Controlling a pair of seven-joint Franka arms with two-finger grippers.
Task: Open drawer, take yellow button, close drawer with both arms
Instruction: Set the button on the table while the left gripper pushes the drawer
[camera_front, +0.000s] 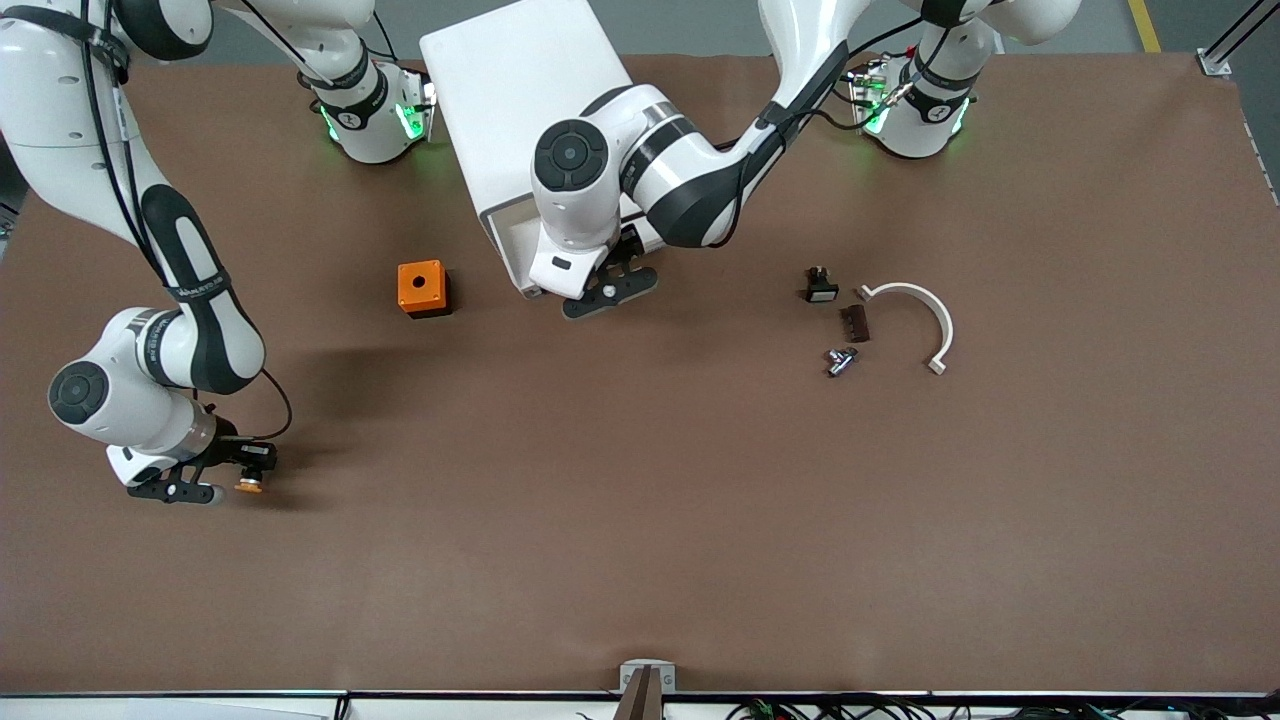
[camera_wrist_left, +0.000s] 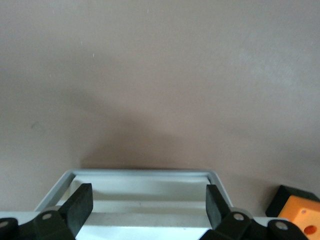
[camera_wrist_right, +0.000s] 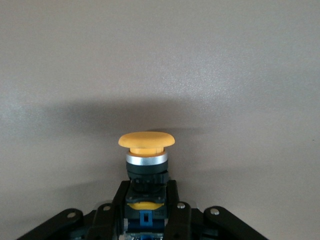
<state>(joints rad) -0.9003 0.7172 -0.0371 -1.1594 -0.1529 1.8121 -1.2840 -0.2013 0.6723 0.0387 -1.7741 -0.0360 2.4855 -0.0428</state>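
Note:
The white cabinet (camera_front: 520, 90) stands at the robots' side of the table, with its uppermost drawer (camera_front: 508, 243) pulled out a little. My left gripper (camera_front: 610, 290) is open and empty at the drawer's front. In the left wrist view the gripper (camera_wrist_left: 147, 205) hangs over the drawer's white tray (camera_wrist_left: 145, 175), with the fingers (camera_wrist_left: 80, 207) wide apart. My right gripper (camera_front: 235, 482) is shut on the button (camera_front: 247, 487), low over the table toward the right arm's end. In the right wrist view the gripper (camera_wrist_right: 146, 200) clamps the black and blue body, and the button's orange cap (camera_wrist_right: 146, 141) sticks out past the fingertips.
The orange box with a hole (camera_front: 422, 288) sits beside the cabinet, toward the right arm's end; it also shows in the left wrist view (camera_wrist_left: 300, 215). Toward the left arm's end lie a small black part with a white face (camera_front: 820, 288), a dark strip (camera_front: 856, 323), a metal piece (camera_front: 840, 360) and a white curved bracket (camera_front: 925, 310).

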